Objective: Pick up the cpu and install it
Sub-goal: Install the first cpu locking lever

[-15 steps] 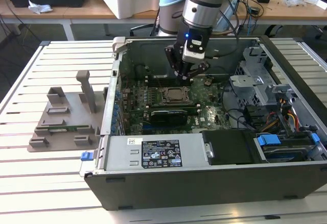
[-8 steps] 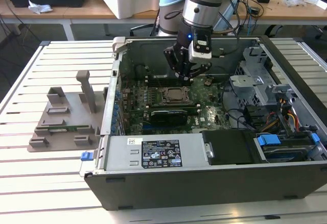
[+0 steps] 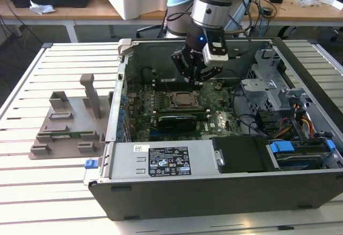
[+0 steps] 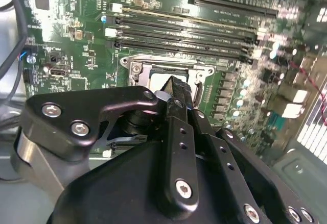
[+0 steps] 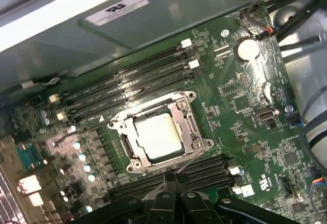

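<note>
Exterior view: slatted white table [image 3: 32, 192] carries an open computer case [image 3: 214, 192].

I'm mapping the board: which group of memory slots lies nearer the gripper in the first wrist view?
The memory slots just beyond the CPU socket's lower frame, beside the gripper; the other memory slots lie across the cpu.

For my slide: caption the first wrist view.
The cpu sits in the motherboard socket, with the hand just beside it.
</note>
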Available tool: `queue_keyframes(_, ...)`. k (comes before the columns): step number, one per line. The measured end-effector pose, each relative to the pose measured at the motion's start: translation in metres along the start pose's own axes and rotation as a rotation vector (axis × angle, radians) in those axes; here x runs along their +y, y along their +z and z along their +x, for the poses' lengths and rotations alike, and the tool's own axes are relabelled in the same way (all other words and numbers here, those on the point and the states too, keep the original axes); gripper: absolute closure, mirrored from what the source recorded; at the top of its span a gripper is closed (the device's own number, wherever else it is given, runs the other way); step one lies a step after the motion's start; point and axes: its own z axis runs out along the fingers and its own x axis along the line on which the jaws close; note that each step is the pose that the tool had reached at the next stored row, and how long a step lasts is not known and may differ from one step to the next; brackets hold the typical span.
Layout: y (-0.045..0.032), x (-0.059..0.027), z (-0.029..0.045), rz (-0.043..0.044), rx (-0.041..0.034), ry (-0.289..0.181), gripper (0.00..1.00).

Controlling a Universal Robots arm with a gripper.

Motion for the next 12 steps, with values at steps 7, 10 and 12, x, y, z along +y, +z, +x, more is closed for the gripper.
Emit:
queue_keyframes(7,0.0,0.0,0.0,0.0151,-0.0233,-0.156,0.89)
queue_keyframes(10,0.0,0.0,0.0,0.0201,-0.0313,-0.209,0.89)
queue_keyframes(12,-0.0001,0.0001,-0.0003,-0.0126,-0.0282,-0.25,0.89)
